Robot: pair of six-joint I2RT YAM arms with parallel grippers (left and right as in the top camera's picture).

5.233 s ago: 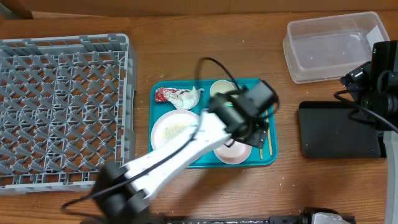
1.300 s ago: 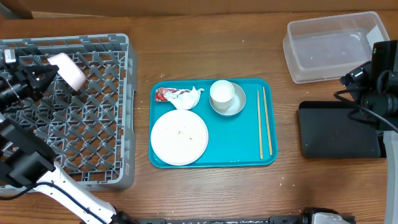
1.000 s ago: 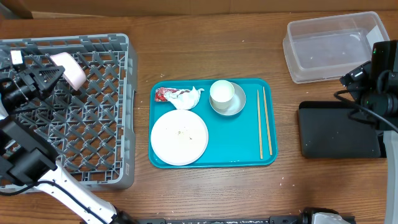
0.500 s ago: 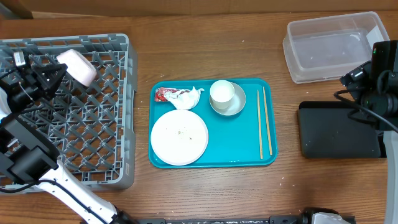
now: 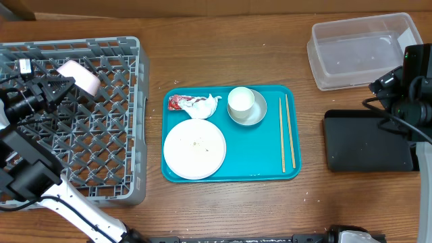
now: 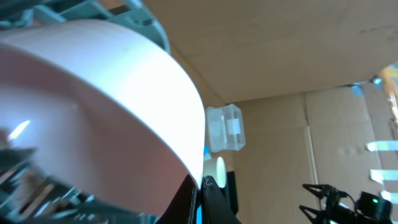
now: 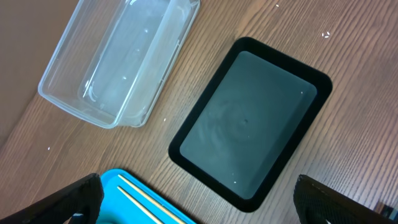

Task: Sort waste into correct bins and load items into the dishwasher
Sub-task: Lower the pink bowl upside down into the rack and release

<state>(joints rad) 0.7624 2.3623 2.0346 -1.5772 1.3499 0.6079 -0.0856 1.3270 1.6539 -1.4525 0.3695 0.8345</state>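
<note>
I am pinching the pink bowl point(image 5: 79, 75) in my left pincer point(image 5: 64, 86) over the rack's point(image 5: 128, 135) far left corner. My right pincer point(image 7: 199, 199) is gaping wide by the black tray point(image 7: 249, 124), at the desk's right edge.

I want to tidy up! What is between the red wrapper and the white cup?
A crumpled white tissue lies between the red wrapper and the white cup, seen in the overhead view.
</note>
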